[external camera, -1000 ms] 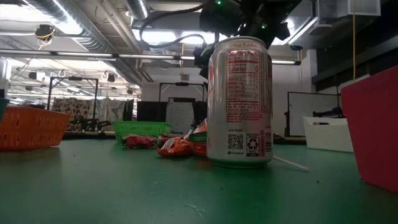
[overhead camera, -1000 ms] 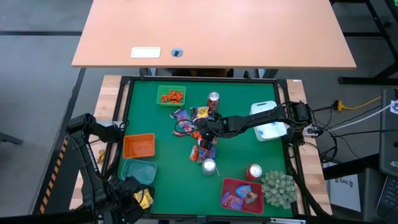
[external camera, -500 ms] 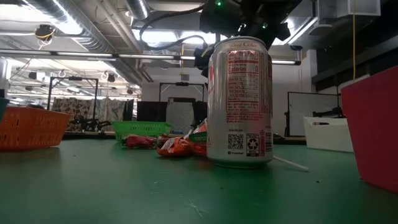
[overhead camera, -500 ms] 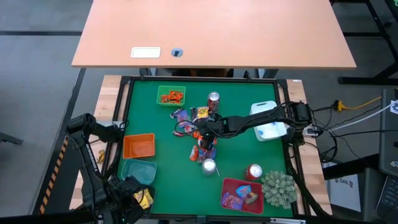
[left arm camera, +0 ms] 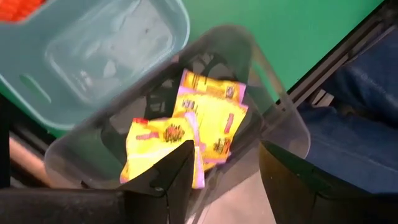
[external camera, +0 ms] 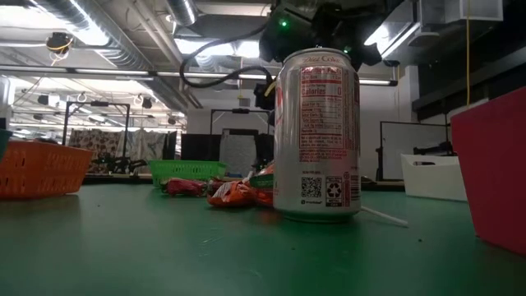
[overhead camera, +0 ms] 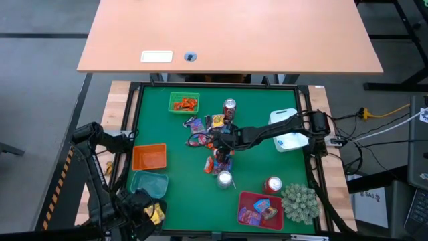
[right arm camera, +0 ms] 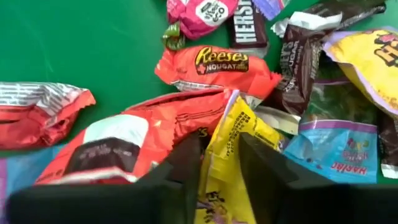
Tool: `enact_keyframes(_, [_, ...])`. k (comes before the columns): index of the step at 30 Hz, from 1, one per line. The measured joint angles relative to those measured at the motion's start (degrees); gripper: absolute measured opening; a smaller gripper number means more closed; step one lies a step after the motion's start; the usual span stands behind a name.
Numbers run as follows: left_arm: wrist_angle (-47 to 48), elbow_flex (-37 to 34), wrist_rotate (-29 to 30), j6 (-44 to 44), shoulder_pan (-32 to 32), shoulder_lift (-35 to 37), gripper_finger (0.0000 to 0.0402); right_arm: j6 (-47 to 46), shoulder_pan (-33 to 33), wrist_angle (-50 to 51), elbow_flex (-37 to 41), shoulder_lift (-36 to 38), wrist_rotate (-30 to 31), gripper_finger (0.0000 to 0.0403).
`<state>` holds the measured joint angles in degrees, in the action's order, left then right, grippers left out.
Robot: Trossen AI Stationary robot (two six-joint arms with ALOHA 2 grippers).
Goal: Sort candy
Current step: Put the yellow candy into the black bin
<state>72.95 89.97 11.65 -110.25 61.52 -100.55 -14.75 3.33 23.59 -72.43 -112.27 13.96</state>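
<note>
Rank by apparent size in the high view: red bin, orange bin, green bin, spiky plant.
1. red bin
2. spiky plant, close to the red bin; the order between them is unsure
3. orange bin
4. green bin

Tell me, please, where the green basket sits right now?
In the high view, the green basket sits near the mat's far edge, holding orange-red candy, left of a drink can.

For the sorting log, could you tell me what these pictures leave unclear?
- Right gripper: fingers straddle a yellow packet; right wrist view doesn't show whether it's gripped.
- Candy pile: low view, mostly hidden behind the can.
- Red bin: high view, wrappers too small to identify.
</note>
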Motion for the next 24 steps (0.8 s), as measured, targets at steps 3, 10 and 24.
enact_keyframes(3, [-0.02, 0.00, 2.58, 1.62, 0.00, 0.00, 0.0166, 0.03, -0.02, 0.65, 0.02, -0.09, 0.07, 0.0040])
enact_keyframes(10, [-0.01, 0.00, 9.89, 7.49, -0.47, 0.00, 0.0166, 0.23, 0.00, 3.57, 0.02, -0.03, -0.02, 0.0018])
enact_keyframes(24, [-0.04, 0.00, 27.84, 29.56, -5.37, 0.00, 0.0166, 4.42, 0.02, 14.91, -10.26, 3.80, -1.06, 0.0003])
